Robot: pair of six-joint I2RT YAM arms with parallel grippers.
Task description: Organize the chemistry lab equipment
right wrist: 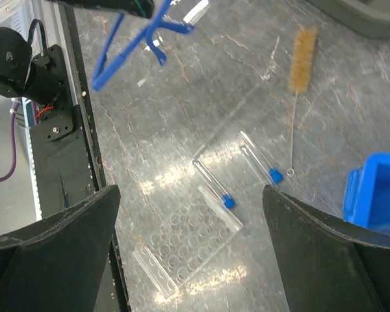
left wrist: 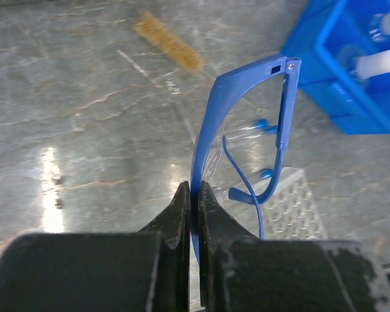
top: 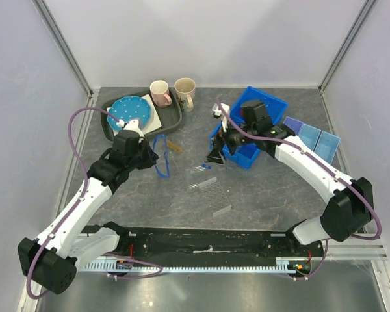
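LEFT hand [left wrist: 194, 188]: pinching frame edge of blue-framed safety glasses [left wrist: 211, 123], over bench [left wrist: 84, 117] near tan bristle brush [left wrist: 169, 44] | RIGHT hand [right wrist: 190, 190]: spread, holding nothing | HANDLING: judged light, stiff frame, slippery scratch-prone lens; take hold on frame only.

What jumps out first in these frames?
The left gripper is shut on the blue glasses, which dangle from it left of centre. The right gripper hangs wide open above the blue-capped tubes mid-table, with the blue bin beside it.
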